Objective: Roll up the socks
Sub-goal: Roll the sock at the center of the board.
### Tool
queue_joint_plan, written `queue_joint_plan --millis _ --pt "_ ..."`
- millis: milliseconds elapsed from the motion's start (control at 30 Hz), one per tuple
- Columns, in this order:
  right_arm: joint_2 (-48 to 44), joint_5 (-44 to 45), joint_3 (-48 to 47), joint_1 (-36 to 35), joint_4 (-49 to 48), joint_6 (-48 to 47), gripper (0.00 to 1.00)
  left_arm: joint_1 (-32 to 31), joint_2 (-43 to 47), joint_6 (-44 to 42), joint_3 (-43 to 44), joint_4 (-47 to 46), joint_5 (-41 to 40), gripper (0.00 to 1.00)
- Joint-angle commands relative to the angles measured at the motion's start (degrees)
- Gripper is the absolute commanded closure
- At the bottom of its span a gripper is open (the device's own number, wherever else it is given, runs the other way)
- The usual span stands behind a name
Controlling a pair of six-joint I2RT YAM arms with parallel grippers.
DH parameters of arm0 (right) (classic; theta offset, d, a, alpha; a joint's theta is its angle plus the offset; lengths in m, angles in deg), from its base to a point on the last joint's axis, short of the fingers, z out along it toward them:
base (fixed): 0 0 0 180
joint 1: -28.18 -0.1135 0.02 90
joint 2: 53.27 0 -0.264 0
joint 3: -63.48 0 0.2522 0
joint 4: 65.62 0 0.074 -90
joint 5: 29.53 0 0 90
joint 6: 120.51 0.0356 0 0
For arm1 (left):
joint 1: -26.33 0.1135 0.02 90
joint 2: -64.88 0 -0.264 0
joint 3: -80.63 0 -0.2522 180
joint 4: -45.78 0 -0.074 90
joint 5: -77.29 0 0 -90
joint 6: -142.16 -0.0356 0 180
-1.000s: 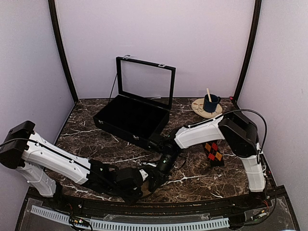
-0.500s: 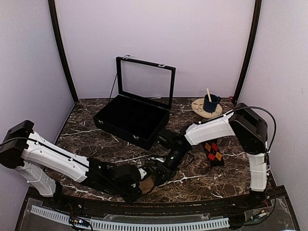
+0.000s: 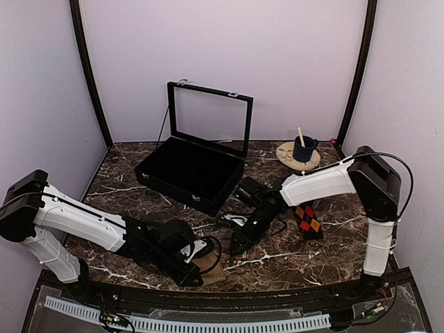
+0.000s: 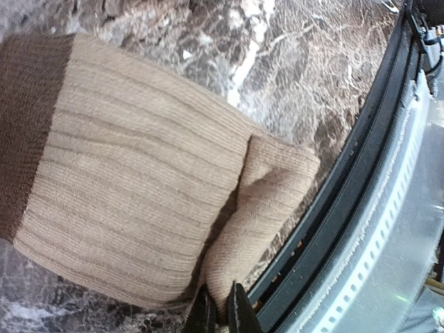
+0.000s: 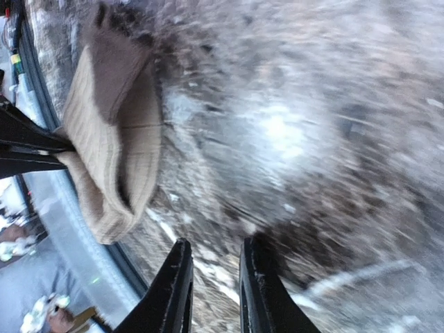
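**A:** Start at the left. What has the left end effector got?

**B:** The left end effector [image 4: 220, 302] is closed tight, its jaws pinching a folded edge of the tan sock [image 4: 139, 194]. That sock lies tan side up on the counter [image 3: 118, 184], close to the near edge. It has a darker brown band at one end.

**A:** Anything behind it?

**B:** A black box [image 3: 187, 173] with its lid raised, towards the back of the counter.

**A:** And the right end effector?

**B:** The right end effector [image 5: 216, 253] is low over the marble, just beside the tan sock and apart from it. Its jaws stand a little way apart with nothing between them.

**A:** Where is the other sock?

**B:** The argyle sock [image 3: 307, 220] is further right, black with red-orange diamonds, beside the right arm's forearm. It is well apart from the tan one. Behind it a blue cup [image 3: 303, 148] with a stick in it stands on a round plate [image 3: 288, 158].
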Motion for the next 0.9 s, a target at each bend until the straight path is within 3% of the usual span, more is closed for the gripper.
queue_joint_plan --millis 0,300,500,867 --pt "-5.7 8.8 3.4 0.3 -5.5 0.6 0.77 2.4 -1.7 -1.7 -3.4 6.8 9.4 1.0" --pt "-16.0 19.1 13.3 -1.6 -14.2 -0.1 0.77 9.8 -4.6 -4.9 -3.3 6.7 20.2 1.0" --pt "-20.8 28.0 16.0 -8.3 -16.4 -4.4 0.77 13.8 -8.4 -9.0 -1.1 9.1 25.0 1.0" --pt "-25.5 36.5 18.0 -19.9 -18.6 -9.4 0.78 18.5 -13.1 -16.2 3.8 15.2 26.5 1.0"
